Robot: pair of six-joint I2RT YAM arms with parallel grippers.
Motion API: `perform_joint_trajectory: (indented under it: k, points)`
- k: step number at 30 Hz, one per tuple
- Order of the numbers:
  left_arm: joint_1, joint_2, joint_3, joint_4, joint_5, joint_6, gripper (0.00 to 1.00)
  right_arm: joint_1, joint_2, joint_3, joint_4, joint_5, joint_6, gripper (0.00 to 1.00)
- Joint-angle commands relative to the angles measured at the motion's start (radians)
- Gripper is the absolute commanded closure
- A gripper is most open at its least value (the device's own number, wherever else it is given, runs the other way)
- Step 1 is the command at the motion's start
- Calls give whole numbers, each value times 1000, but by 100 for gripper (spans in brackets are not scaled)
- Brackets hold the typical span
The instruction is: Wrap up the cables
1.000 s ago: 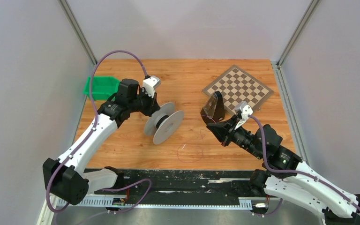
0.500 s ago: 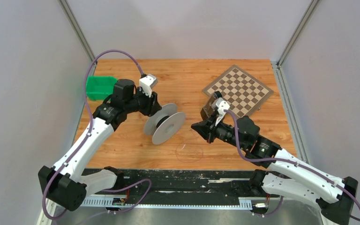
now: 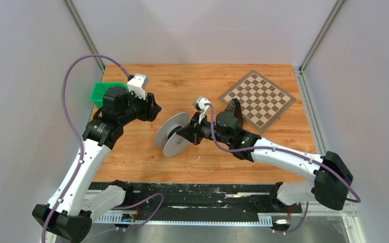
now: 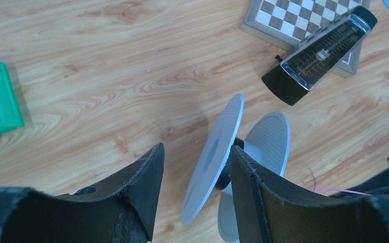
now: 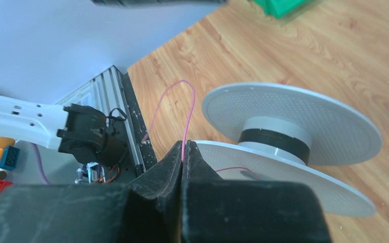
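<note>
The cable [image 5: 189, 104] is a thin pink-red wire. My right gripper [image 5: 184, 147] is shut on it, right at the rim of the grey spool [image 5: 283, 136]. From the pinch the wire arches up and drops toward the table's near edge. In the top view its slack lies as a faint loop [image 3: 198, 159] on the wood in front of the spool [image 3: 174, 135]. There the right gripper [image 3: 180, 134] is at the spool's right side. My left gripper [image 3: 156, 108] is open and empty. In the left wrist view, the spool [image 4: 218, 152] shows beyond that gripper [image 4: 195, 149].
A chessboard [image 3: 258, 95] lies at the back right. A black metronome [image 4: 316, 55] lies against its near corner, half hidden behind my right arm in the top view. A green bin [image 3: 98, 91] sits at the left edge of the table, behind my left arm.
My left gripper has opened and pulled back to the left. My right arm has swung left, carrying the pinched cable up against the spool.
</note>
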Motion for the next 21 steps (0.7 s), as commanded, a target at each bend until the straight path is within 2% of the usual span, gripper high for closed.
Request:
perform_joint_trajectory:
  k: [1,5,12,21]
  points:
    - [79,-51,15,-25,80,-85,41,-3,45,39,96,-5,12,100]
    - [97,-99,-39,-2,219,-32,39,-6,74,41,77,49,-49,100]
    - [96,-147,-194,86,371,20,36,-15,118,38,26,100,-97,100]
    - [95,-189,-289,100,332,111,37,-29,168,31,9,98,-99,100]
